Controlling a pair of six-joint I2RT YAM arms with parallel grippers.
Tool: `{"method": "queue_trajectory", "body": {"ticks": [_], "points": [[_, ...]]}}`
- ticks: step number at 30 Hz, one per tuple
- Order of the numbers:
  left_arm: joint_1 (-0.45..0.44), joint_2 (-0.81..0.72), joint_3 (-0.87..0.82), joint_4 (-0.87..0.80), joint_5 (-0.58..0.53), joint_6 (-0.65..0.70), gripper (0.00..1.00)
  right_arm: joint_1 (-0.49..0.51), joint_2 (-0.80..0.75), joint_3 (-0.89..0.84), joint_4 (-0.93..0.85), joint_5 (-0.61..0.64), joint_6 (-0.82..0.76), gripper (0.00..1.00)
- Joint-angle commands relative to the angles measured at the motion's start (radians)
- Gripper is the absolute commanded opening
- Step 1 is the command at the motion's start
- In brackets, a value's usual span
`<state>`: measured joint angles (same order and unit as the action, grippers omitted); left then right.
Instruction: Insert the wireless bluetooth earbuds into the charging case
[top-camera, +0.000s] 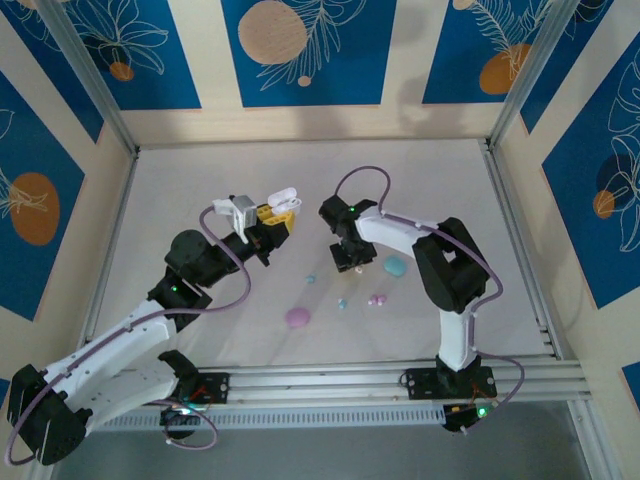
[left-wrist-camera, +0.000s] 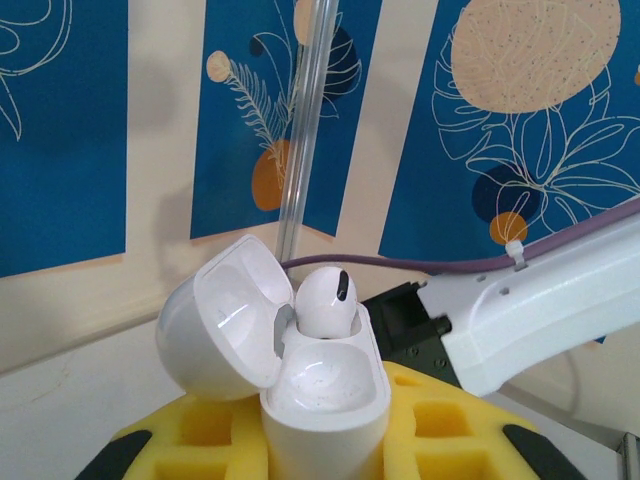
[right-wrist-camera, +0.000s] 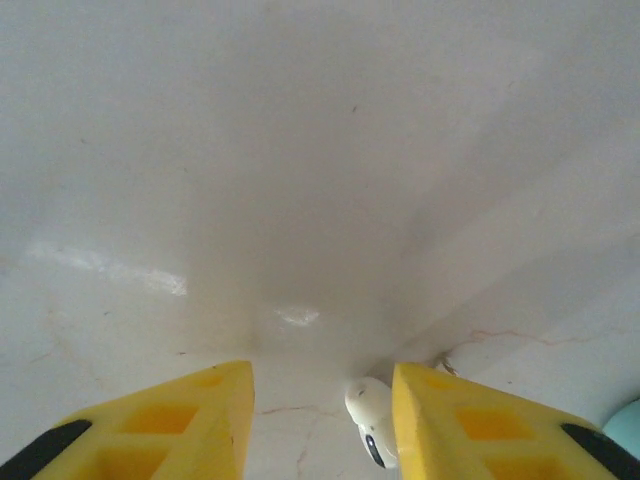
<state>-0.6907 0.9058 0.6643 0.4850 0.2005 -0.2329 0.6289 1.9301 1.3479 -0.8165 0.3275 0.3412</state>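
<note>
Earbud (right-wrist-camera: 369, 416) — tiny, light, glossy, likely slippery — lies between the parted fingers of right gripper (right-wrist-camera: 320, 425), best pinched across its bulb, while left gripper (left-wrist-camera: 325, 440) clamps open case (left-wrist-camera: 318, 392).

Rt gripper well below open case (left-wrist-camera: 325, 400); front socket free, back filled.

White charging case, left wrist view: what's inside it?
One white earbud sits in the far socket of the open white charging case; the near socket looks empty. The earbud's stem is hidden down in its socket.
</note>
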Motion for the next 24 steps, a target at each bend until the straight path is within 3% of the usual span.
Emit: {"method": "queue_trajectory", "body": {"ticks": [1, 6, 9, 17, 24], "points": [[-0.008, -0.013, -0.011, 0.030, -0.012, 0.004, 0.13, -0.069, -0.067, -0.002, 0.034, -0.159, -0.045, 0.44], [-0.009, 0.011, 0.006, 0.038, -0.007, 0.013, 0.14, -0.145, -0.024, 0.025, 0.060, -0.375, -0.074, 0.46], [-0.009, 0.021, 0.015, 0.047, -0.005, 0.009, 0.14, -0.162, 0.023, 0.047, 0.040, -0.434, -0.085, 0.47], [-0.007, 0.030, 0.016, 0.032, 0.000, -0.007, 0.14, -0.182, 0.063, 0.023, 0.022, -0.420, -0.069, 0.47], [-0.008, 0.043, 0.021, 0.038, -0.001, -0.007, 0.14, -0.194, 0.031, -0.016, -0.004, -0.322, -0.081, 0.48]]}}
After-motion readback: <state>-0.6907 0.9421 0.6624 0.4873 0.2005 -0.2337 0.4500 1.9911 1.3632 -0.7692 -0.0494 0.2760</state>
